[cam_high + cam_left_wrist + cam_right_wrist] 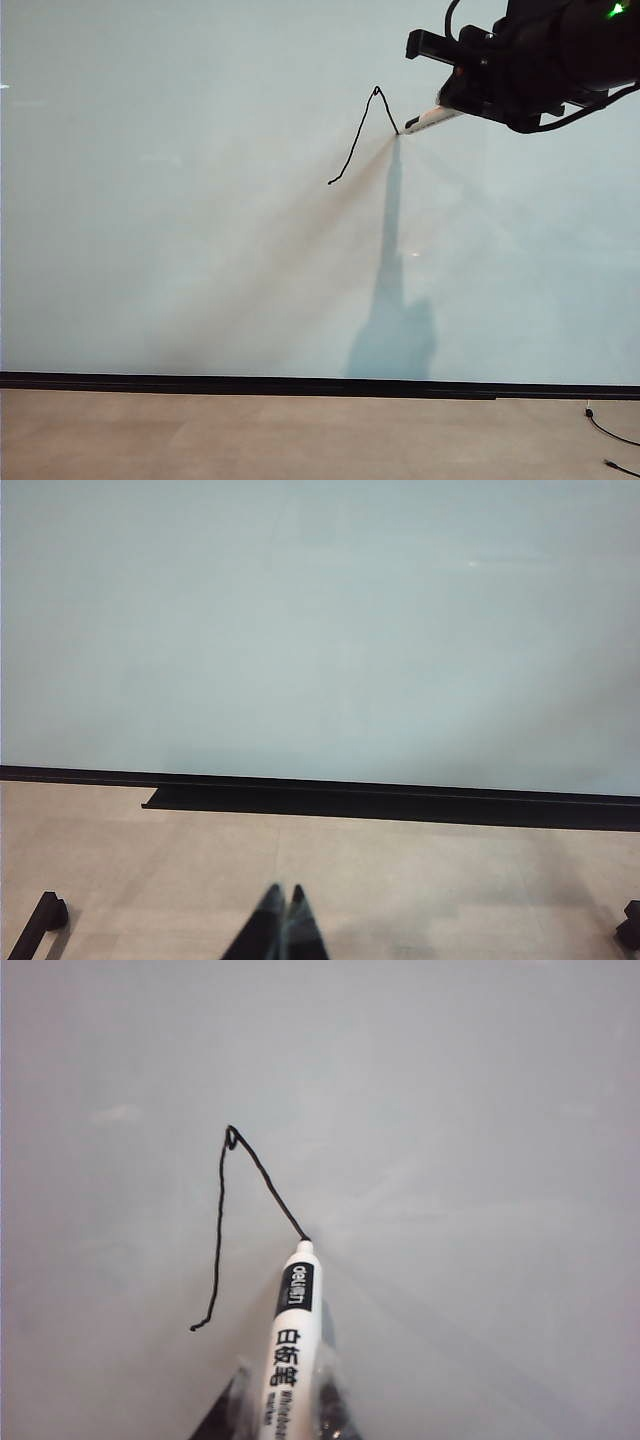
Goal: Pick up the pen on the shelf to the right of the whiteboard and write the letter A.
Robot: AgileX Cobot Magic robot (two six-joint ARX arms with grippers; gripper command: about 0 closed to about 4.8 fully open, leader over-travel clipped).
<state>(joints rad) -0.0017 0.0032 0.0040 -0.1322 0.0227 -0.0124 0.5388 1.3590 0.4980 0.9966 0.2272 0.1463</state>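
Right wrist view: right gripper clamped on pen, tip touching whiteboard partway down unfinished letter A; left gripper closed, empty, low before board; risk: uneven pressure breaking stroke.

Even, soft daylight-like lighting is spread across the whiteboard, with a tall grey shadow cast below the pen tip. Faint glare specks are seen on the glossy surface. In the right wrist view, the right gripper is rendered blurred.
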